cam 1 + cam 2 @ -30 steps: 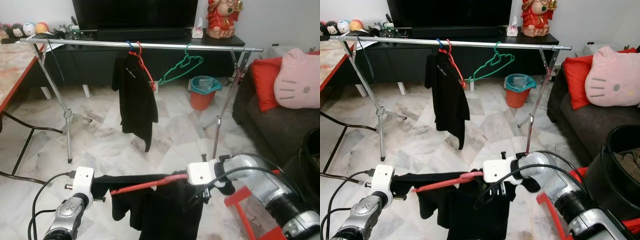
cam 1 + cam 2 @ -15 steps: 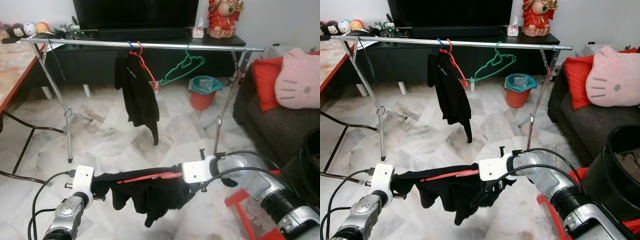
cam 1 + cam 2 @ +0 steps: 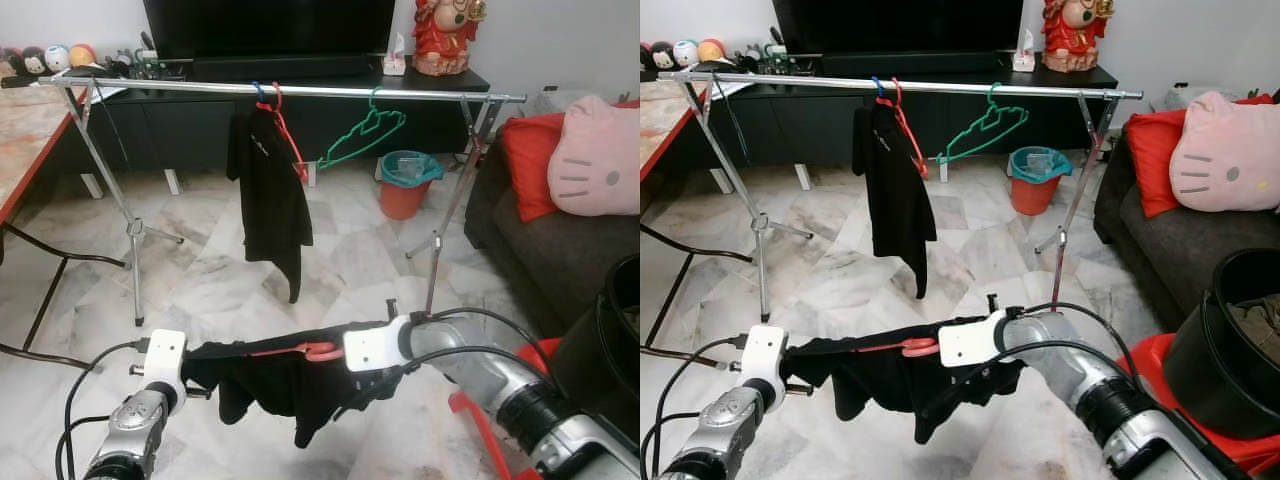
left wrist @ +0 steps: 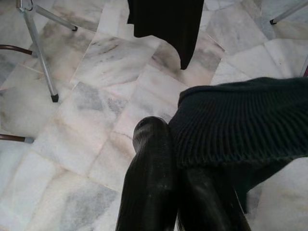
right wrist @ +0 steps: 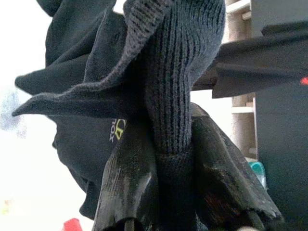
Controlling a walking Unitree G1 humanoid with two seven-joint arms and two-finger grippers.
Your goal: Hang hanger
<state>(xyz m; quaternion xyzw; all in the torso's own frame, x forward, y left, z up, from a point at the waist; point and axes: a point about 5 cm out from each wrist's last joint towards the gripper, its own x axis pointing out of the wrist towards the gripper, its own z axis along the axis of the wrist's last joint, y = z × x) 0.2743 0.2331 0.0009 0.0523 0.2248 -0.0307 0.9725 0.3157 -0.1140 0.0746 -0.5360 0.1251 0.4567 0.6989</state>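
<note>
Your right gripper [image 5: 168, 192] has swung inward toward the left gripper [image 4: 178, 192], so the black knit garment [image 3: 290, 375] now bunches between them, the red hanger [image 3: 305, 350] buried in its folds, well short of the steel rail [image 3: 300, 90]. Both grippers are clamped on ribbed fabric; you're judged still threading, not hanging.

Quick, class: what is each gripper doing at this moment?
Left gripper: shut on the black garment.
Right gripper: shut on the same garment's ribbed edge.
</note>
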